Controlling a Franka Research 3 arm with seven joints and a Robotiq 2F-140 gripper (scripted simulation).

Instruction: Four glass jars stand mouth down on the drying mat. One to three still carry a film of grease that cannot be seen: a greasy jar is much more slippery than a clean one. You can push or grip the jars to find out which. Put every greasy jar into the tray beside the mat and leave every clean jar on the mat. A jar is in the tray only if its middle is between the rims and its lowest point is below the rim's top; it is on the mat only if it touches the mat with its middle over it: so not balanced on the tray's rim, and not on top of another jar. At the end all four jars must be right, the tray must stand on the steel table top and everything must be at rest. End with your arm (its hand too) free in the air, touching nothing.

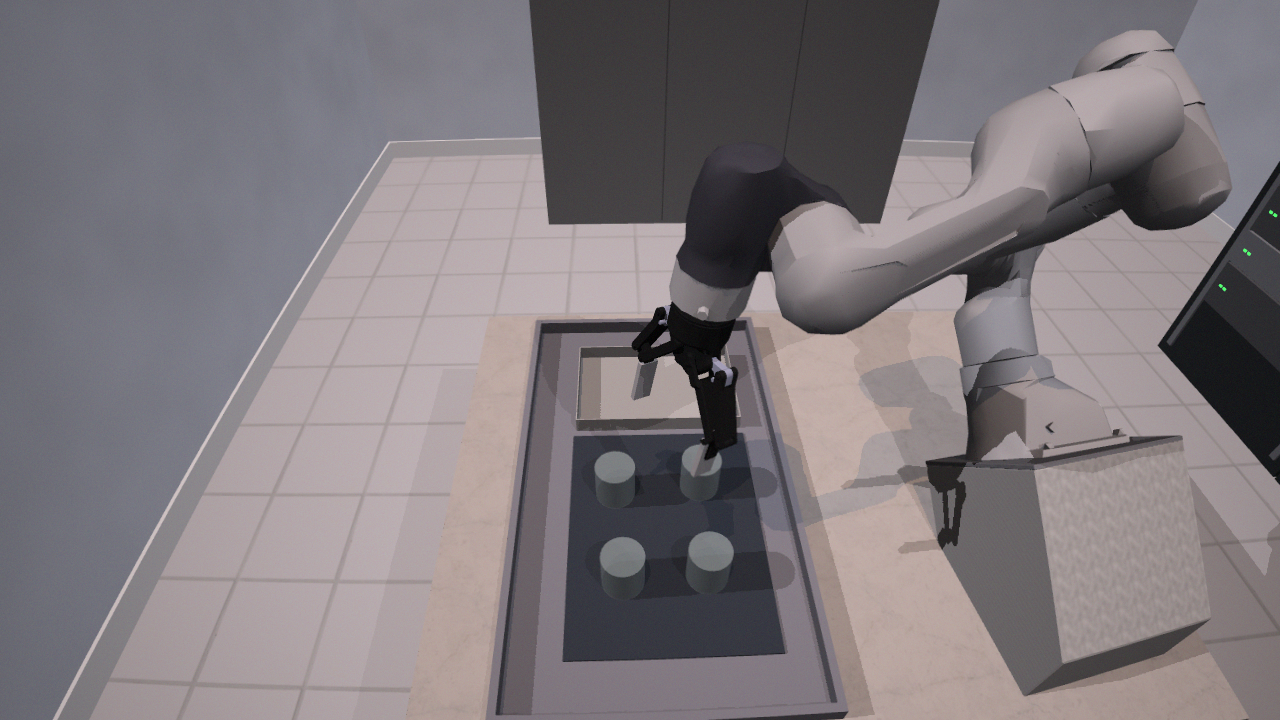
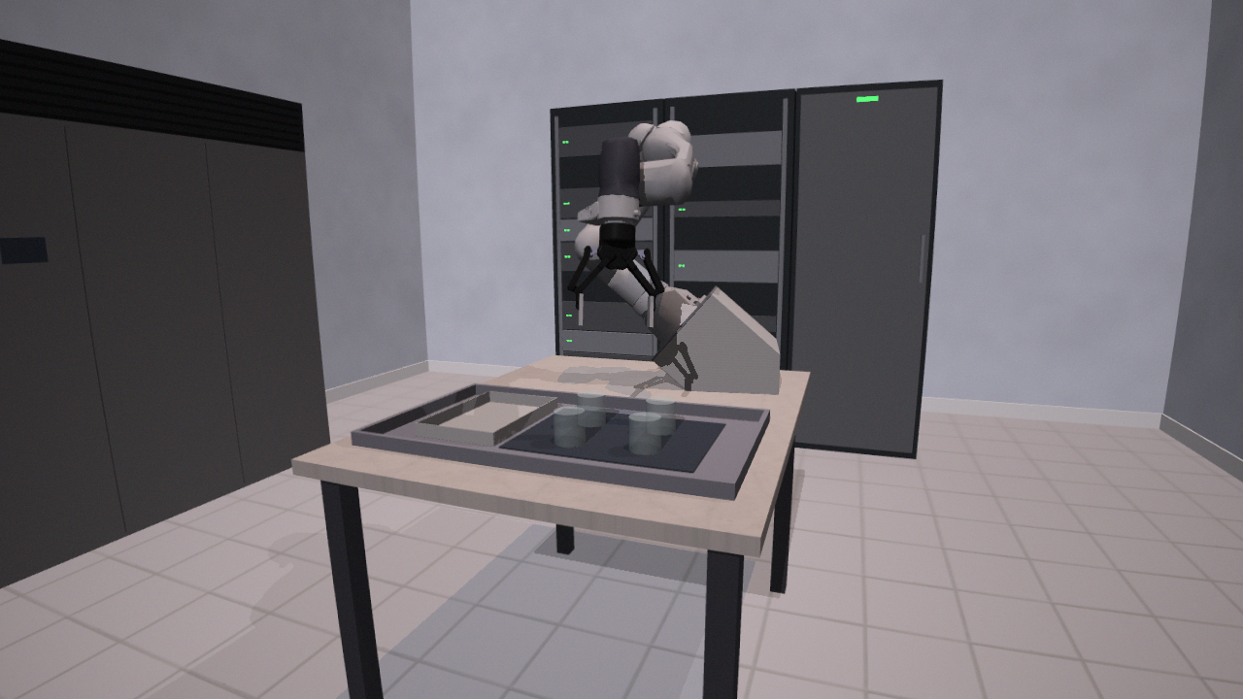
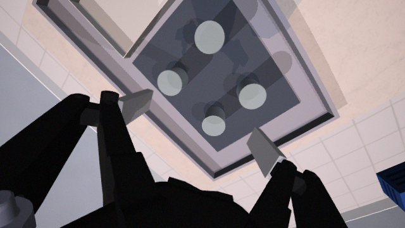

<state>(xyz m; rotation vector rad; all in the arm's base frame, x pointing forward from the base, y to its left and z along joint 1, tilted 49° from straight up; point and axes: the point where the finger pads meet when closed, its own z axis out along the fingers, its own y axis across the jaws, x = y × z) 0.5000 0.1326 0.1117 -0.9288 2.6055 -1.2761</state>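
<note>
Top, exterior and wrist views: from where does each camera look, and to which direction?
Top: high, slanting down over mat; arm and gripper show.
Exterior: beyond the table's end opposite the arm base, facing arm and gripper.
Wrist: on the arm's end, facing down past the fingers.
Top and exterior share the whole tray.
</note>
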